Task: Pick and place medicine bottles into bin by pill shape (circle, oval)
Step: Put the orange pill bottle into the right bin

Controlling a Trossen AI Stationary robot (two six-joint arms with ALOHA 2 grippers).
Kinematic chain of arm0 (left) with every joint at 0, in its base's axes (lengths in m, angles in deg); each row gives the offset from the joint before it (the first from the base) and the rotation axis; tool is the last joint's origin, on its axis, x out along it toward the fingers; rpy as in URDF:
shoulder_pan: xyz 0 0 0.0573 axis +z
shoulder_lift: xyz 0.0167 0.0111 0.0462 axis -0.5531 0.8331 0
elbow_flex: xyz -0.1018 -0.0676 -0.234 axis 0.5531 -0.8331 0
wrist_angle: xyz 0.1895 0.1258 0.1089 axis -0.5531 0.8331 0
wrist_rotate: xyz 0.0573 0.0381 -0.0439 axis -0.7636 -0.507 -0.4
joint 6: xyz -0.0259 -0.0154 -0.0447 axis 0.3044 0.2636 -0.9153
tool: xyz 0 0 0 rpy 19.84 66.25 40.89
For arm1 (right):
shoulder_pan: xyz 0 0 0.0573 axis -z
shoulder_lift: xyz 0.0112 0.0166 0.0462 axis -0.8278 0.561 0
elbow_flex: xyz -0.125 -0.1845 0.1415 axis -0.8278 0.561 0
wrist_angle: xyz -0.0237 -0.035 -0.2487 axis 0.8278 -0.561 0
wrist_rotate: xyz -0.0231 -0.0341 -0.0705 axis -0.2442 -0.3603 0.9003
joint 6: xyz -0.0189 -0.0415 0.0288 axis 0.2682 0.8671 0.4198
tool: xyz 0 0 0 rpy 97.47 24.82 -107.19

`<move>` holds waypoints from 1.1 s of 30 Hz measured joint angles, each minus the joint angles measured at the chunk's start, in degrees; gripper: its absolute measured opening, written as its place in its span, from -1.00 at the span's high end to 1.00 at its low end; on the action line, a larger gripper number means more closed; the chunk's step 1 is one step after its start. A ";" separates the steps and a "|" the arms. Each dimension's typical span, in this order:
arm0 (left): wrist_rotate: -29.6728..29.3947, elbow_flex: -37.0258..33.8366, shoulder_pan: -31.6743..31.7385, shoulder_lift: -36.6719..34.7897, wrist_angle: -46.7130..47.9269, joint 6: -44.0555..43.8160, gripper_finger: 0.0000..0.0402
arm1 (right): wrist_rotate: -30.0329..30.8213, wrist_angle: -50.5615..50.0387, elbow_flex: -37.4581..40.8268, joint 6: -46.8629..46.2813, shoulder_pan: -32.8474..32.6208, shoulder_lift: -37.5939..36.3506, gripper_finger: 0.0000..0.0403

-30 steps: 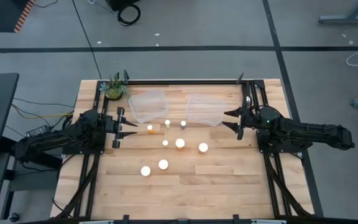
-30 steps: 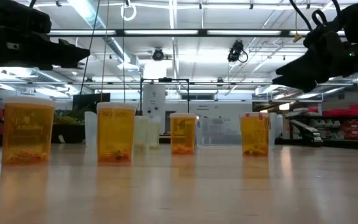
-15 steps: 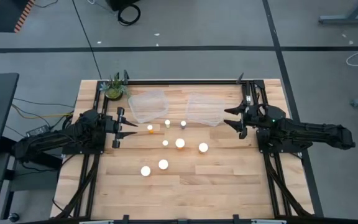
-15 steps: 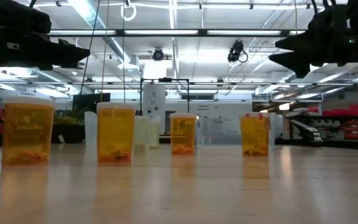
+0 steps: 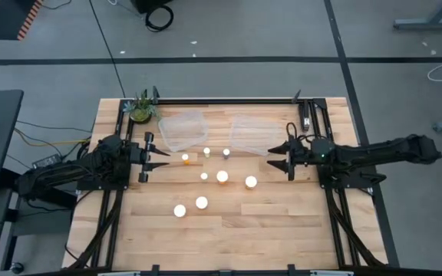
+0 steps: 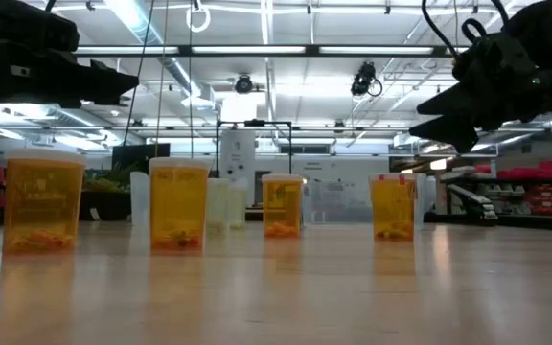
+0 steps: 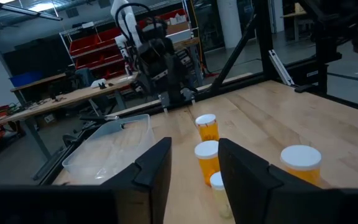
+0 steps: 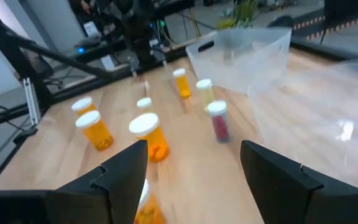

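Several small medicine bottles with white caps stand upright on their bases on the wooden table [image 5: 229,230]. Among them are an orange one [image 5: 222,176], another [image 5: 250,182] and a slim one [image 5: 225,152]. In the low view, orange bottles [image 6: 178,205] stand in a row. My left gripper [image 5: 162,159] is open and empty at the table's left, its fingers pointing at a small orange bottle [image 5: 185,159]. My right gripper [image 5: 273,159] is open and empty above the table, to the right of the bottles. It also shows in the low view [image 6: 422,117] and in its wrist view [image 8: 194,171].
Two clear plastic bins [image 5: 183,129] [image 5: 253,134] sit side by side at the table's far side, behind the bottles. A small green potted plant [image 5: 140,109] stands at the far left corner. Black rails [image 5: 336,222] run along the table's left and right sides.
My right gripper has moved toward the table's left edge, closer to the bottles, as its arm stretched out. In the low view it rose, then came down again with its fingers tipped downward. It has stayed open. The bottles have not moved.
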 joint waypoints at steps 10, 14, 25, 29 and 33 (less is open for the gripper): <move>0.00 0.00 -0.01 -0.02 0.00 -0.02 0.26 | 12.10 -2.79 -6.58 -2.53 -11.57 12.98 -0.31; 0.00 0.00 0.00 -0.01 0.00 -0.02 0.27 | 16.51 -7.72 -12.15 -3.87 -14.90 18.82 -0.31; 0.00 0.00 0.00 -0.02 0.00 -0.02 0.30 | 19.32 -22.87 -30.76 -7.41 -18.61 36.34 -0.31; 0.00 -0.01 0.00 0.00 0.11 -0.03 0.28 | 19.24 -33.05 -37.82 -9.23 -18.59 42.04 -0.32; 0.00 -0.01 0.00 -0.01 0.01 -0.02 0.27 | 18.33 -40.20 -44.27 -10.46 -18.59 46.45 -0.39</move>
